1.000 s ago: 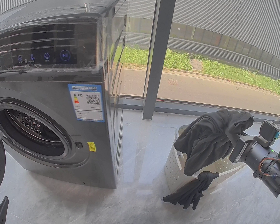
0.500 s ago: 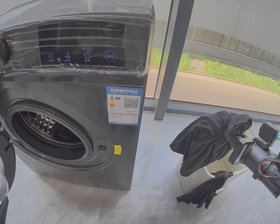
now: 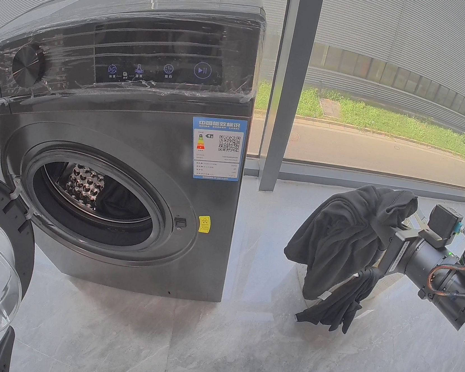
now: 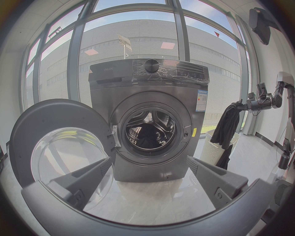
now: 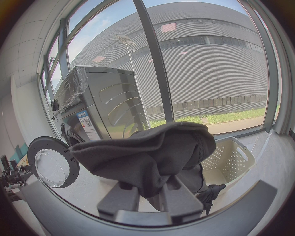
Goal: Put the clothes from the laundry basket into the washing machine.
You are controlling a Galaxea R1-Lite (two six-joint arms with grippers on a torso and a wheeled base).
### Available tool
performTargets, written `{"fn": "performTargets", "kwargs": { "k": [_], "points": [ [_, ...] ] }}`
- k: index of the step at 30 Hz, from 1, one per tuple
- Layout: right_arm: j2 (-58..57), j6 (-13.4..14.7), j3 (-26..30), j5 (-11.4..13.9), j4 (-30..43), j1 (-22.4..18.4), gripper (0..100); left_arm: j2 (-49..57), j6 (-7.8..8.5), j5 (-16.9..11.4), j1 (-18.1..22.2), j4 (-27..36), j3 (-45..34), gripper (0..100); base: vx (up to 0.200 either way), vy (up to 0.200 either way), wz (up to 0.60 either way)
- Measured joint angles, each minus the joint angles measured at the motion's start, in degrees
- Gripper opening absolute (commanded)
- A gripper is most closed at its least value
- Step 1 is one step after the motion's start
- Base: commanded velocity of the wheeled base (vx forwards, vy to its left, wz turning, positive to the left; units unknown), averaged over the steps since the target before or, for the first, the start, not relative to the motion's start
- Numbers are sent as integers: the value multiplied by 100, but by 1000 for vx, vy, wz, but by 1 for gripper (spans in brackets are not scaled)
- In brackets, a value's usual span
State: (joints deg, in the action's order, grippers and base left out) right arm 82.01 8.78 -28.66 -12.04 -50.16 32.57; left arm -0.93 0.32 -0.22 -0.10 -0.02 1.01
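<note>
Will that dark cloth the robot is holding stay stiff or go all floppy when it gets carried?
Probably floppy: the dark garment sags in folds on both sides of the right gripper. It likely weighs little, since one pinch holds it up. Its dangling end hangs by the laundry basket rim, so it might snag or drag.
</note>
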Motion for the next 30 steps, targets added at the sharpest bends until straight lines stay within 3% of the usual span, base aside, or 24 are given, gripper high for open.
{"fn": "performTargets", "kwargs": {
  "k": [18,24,30],
  "points": [
    [-9,-11,52,26,5,35,0,0,-11,-22,-6,2,0,100,0,200,0],
    [-39,-38,195,156,-39,160,0,0,-5,-21,-11,2,0,100,0,0,0],
    [-56,-41,238,168,-41,199,0,0,-7,-22,-6,12,0,100,-200,0,0]
  ]
}}
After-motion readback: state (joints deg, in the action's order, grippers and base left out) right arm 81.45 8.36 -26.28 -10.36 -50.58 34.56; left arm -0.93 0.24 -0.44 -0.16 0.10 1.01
